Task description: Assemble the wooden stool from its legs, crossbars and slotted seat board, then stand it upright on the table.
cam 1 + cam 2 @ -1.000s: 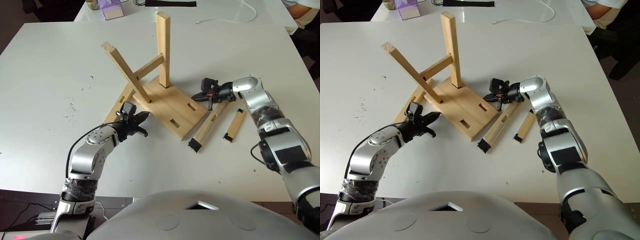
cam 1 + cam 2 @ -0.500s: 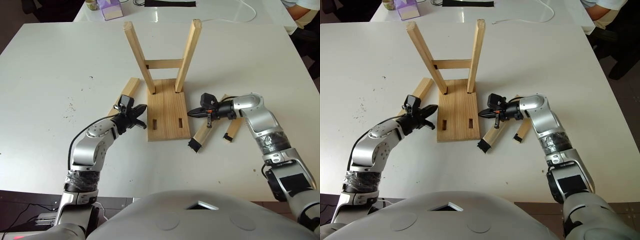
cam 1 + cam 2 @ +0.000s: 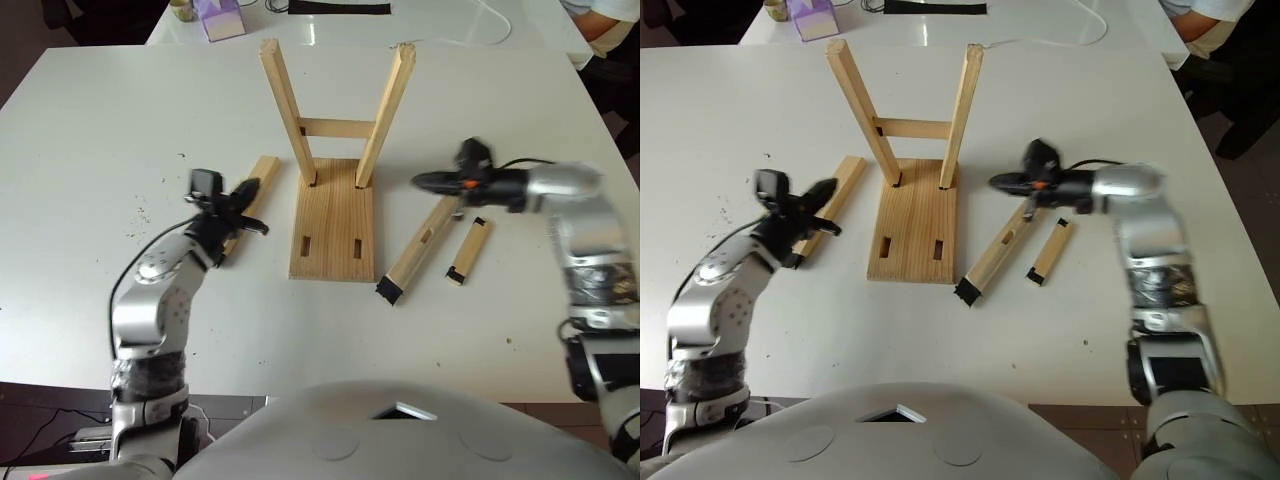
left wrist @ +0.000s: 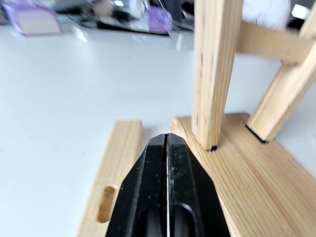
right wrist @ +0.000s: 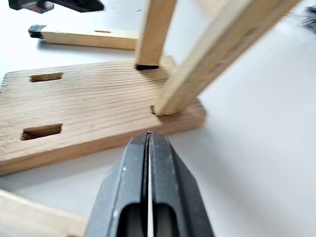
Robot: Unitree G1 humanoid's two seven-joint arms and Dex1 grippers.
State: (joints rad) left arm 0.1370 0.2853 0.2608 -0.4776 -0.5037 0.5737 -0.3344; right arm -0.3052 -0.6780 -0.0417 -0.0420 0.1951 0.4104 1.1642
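The slotted seat board (image 3: 330, 240) lies flat on the white table. Two legs (image 3: 285, 110) (image 3: 385, 110) stand in its far slots, joined by a crossbar (image 3: 335, 127). Its two near slots are bare. A loose leg (image 3: 262, 172) lies left of the board, and my left gripper (image 3: 252, 205) hovers shut over it, holding nothing. Another loose leg (image 3: 415, 250) and a short crossbar (image 3: 468, 250) lie right of the board. My right gripper (image 3: 420, 180) is shut and empty above the far end of that leg. The left wrist view has the shut fingers (image 4: 167, 140) pointing at the board's corner (image 4: 256, 173).
A purple box (image 3: 222, 15), a jar (image 3: 183, 8), a black strip (image 3: 340, 7) and a white cable (image 3: 480, 35) sit at the table's far edge. Bare table lies in front of the board and at the far left.
Both grippers have drawn away from the seat board, the left one to the left over the loose leg, the right one to the right and farther back. The board with its legs has turned from a slant to sit square to the table.
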